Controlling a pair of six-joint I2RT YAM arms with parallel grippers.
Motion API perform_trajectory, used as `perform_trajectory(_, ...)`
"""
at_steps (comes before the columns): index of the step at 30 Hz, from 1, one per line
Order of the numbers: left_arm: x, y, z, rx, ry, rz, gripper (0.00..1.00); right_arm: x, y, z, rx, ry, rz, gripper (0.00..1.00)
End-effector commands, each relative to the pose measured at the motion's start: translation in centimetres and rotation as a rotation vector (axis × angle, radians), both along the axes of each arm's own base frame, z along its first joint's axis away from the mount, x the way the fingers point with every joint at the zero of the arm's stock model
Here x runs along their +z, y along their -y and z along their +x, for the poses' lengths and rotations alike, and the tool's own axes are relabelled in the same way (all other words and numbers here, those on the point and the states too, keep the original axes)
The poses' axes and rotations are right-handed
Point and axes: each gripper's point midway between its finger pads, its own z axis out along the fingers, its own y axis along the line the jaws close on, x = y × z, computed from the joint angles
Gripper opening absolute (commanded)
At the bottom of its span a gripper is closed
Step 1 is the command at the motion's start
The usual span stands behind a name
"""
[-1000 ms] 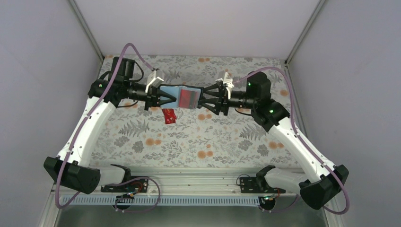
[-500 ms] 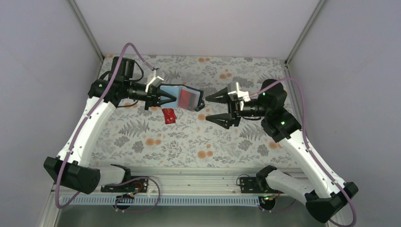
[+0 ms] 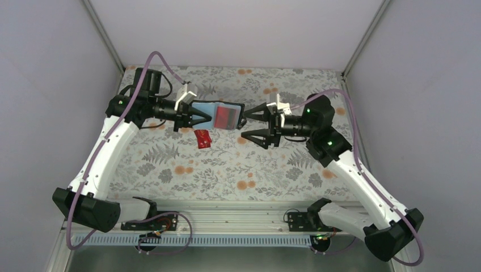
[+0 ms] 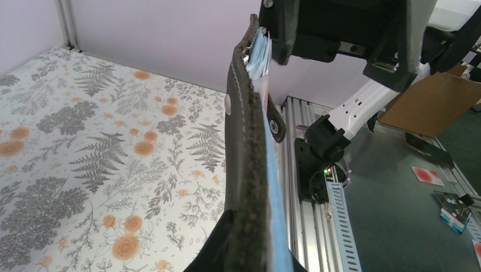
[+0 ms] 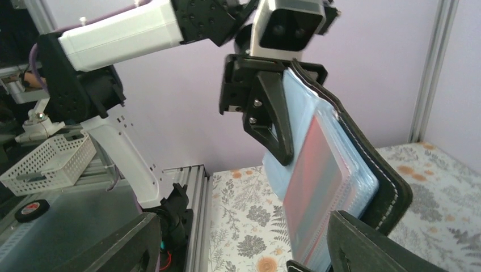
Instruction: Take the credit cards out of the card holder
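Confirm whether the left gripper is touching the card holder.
Touching. The right wrist view shows the left gripper clamped on the card holder, one finger pressed flat against its light blue inner face.

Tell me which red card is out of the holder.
The loose card lying on the table; the other card sits inside the holder.

card holder: open, inner face plainly in view
loose red card: markings too small to read
right gripper fingers: cut by bottom edge
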Motion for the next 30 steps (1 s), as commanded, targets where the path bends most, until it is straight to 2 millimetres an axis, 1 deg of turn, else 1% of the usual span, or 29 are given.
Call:
perform_trajectory(1, 1.6, 0.1, 0.0, -0.010, 0.059, -0.030, 0.02, -1.3, -0.9, 1.9, -0.048, -0.073, -0.016, 0.74)
perform_trajectory(3, 1.7, 0.1, -0.1, -0.011, 0.061, -0.030, 0.02, -1.6, -1.1, 2.8, -0.074, -0.085, -0.022, 0.73)
perform_trajectory(6, 1.4, 0.1, -0.2, -0.011, 0.057, -0.030, 0.02, -1.5, -1.8, 2.0, -0.001, -0.077, -0.017, 0.71)
perform_trajectory(8, 1.3, 0.1, -0.1, -0.010, 0.056, -0.027, 0.02, -1.7, -2.5, 1.3, 0.042, -0.072, -0.035, 0.67)
perform_trajectory(10, 1.3, 0.1, 0.0, -0.009, 0.057, -0.027, 0.02, -2.2, -2.8, 1.4, 0.029, -0.070, -0.060, 0.66)
perform_trajectory(15, 1.1, 0.0, 0.1, -0.002, 0.051, -0.023, 0.02, -3.1, -2.6, 1.5, 0.000, -0.079, -0.083, 0.66)
perform_trajectory(17, 1.1, 0.0, 0.2, 0.002, 0.055, -0.019, 0.03, -3.4, -2.1, 2.3, -0.075, -0.081, -0.112, 0.67)
perform_trajectory(19, 1.1, 0.0, 0.1, 0.003, 0.058, -0.018, 0.02, -3.2, -1.1, 3.0, -0.169, -0.061, -0.132, 0.67)
perform_trajectory(21, 1.1, 0.0, 0.2, 0.003, 0.058, -0.018, 0.02, -2.1, 0.3, 2.8, -0.242, -0.022, -0.125, 0.68)
perform_trajectory(22, 1.1, 0.0, 0.2, 0.005, 0.058, -0.018, 0.02, -1.7, 0.7, 2.5, -0.249, -0.009, -0.119, 0.68)
perform_trajectory(24, 1.0, 0.0, 0.3, 0.008, 0.057, -0.015, 0.02, -0.4, 0.8, 0.9, -0.192, 0.006, -0.086, 0.66)
perform_trajectory(26, 0.9, 0.0, 0.5, 0.011, 0.056, -0.011, 0.02, 0.2, -0.1, -1.0, -0.057, -0.011, -0.068, 0.66)
perform_trajectory(27, 0.9, 0.1, 0.5, 0.011, 0.055, -0.010, 0.02, 0.3, -0.6, -1.4, -0.008, -0.026, -0.067, 0.65)
perform_trajectory(28, 1.0, 0.0, 0.6, 0.012, 0.056, -0.010, 0.02, 0.0, -1.1, -1.4, 0.012, -0.039, -0.074, 0.65)
perform_trajectory(30, 1.0, 0.0, 0.5, 0.011, 0.055, -0.011, 0.02, -0.4, -1.8, -0.5, -0.003, -0.044, -0.081, 0.65)
